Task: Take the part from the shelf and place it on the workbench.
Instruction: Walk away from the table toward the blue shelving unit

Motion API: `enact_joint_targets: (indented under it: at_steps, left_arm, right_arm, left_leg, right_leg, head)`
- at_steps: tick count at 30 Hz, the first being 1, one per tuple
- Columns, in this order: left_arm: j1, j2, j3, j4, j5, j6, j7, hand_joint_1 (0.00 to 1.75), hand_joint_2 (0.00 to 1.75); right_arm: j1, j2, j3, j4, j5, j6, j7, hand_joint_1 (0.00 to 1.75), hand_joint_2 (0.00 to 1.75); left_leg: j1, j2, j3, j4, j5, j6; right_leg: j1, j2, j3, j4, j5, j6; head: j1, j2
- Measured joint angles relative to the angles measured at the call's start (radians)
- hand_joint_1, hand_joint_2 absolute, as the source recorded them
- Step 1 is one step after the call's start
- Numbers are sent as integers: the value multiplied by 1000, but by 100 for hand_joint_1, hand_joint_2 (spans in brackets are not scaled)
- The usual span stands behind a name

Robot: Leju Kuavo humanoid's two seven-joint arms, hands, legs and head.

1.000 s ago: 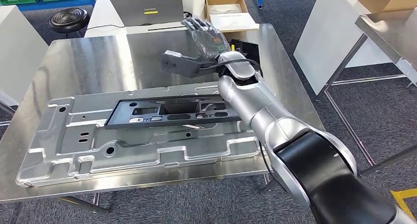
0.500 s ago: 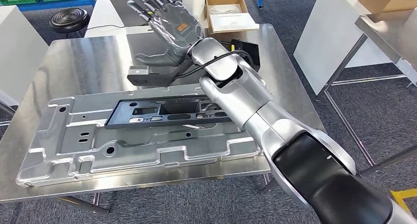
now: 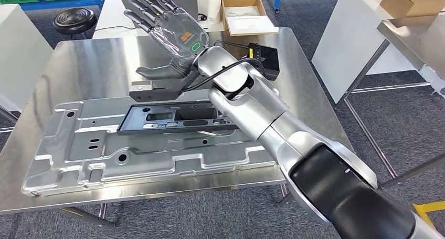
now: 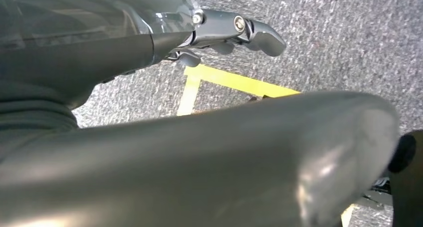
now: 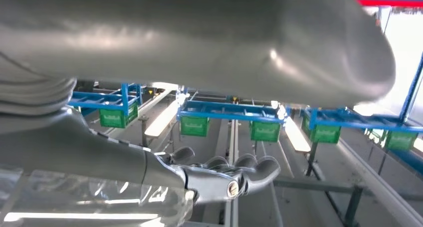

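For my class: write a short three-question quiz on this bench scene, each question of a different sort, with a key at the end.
1. True or false: the right hand grips the black frame part.
2. What does the black frame part lie on?
A. the bare workbench top
B. the large silver stamped panel
C. the cardboard box
3. Fill in: the right hand's fingers are spread and hold ____.

Key:
1. False; the hand is raised above the workbench, apart from the part.
2. B
3. nothing
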Motion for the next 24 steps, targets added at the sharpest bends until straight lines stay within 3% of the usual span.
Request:
enact_joint_targets:
  at_steps: [3,5,6,9,11,13,15,18,20,21,22,24]
  left_arm:
    - [1,0,0,0,-1,0,1,0,0]
    - [1,0,0,0,-1,0,0,0,0]
    - [1,0,0,1,-1,-1,0,0,0]
    - [0,0,0,1,-1,-1,-2,0,0]
    - [-1,1,0,1,-1,-2,-3,0,0]
    - [-1,1,0,1,-1,-2,-3,0,0]
    - [-1,1,0,1,-1,-3,-3,0,0]
    - [-1,1,0,2,-1,-3,0,0,0]
    - [0,1,0,2,-1,-3,2,0,0]
    - [0,1,0,2,-1,-3,2,0,0]
    - [0,1,0,3,0,-3,2,0,0]
    - [-1,2,0,3,1,-2,2,0,0]
  right_arm:
    - [4,-3,6,0,-2,0,-2,0,0]
    - [10,-6,9,0,-2,0,-4,0,0]
    - [12,-7,11,0,-2,0,-5,0,0]
    - [9,-8,18,0,-2,-1,-9,0,0]
    - [7,-9,21,1,-2,-1,-9,0,0]
    - [8,-11,23,1,-2,-2,-10,0,0]
    - [9,-12,24,1,-3,-2,-10,0,0]
    - [11,-11,25,1,-4,-1,-10,0,0]
    - [17,-11,27,2,-6,-1,-11,0,0]
    - [19,-11,29,2,-7,-1,-11,0,0]
    - [20,-11,31,2,-8,-1,-12,0,0]
    - [19,-11,33,2,-11,-1,-12,0,0]
  left_leg:
    - [6,5,-5,-4,8,5]
    - [8,7,-6,-3,9,3]
    - [9,8,-6,-3,9,2]
    - [12,7,-9,5,2,-14]
    - [9,7,-22,11,2,-28]
    - [8,8,-31,13,4,-38]
    - [11,8,-40,37,-17,-44]
    - [11,7,-112,207,-106,-48]
    - [12,7,-149,296,-132,-48]
    - [13,7,-142,286,-118,-48]
    - [14,7,-116,237,-89,-48]
    - [16,6,-46,98,-32,-48]
  right_leg:
    - [1,0,-72,169,-87,3]
    - [-1,-1,-98,241,-100,4]
    - [-2,-1,-86,220,-80,4]
    - [-1,-1,1,45,-2,2]
    - [2,1,22,-4,-3,-9]
    - [3,3,20,-11,-7,-22]
    - [0,2,19,-14,-4,-34]
    - [-1,-1,16,-16,1,-47]
    - [1,-2,11,-16,7,-51]
    - [1,-1,9,-16,10,-50]
    - [0,-1,7,-16,13,-48]
    - [2,0,3,-13,20,-40]
  head:
    - [18,0]
    - [28,0]
    - [31,0]
    - [39,0]
    - [38,0]
    - [31,0]
    - [22,0]
    - [0,0]
    - [-7,0]
    - [-10,0]
    - [-13,0]
    - [-18,0]
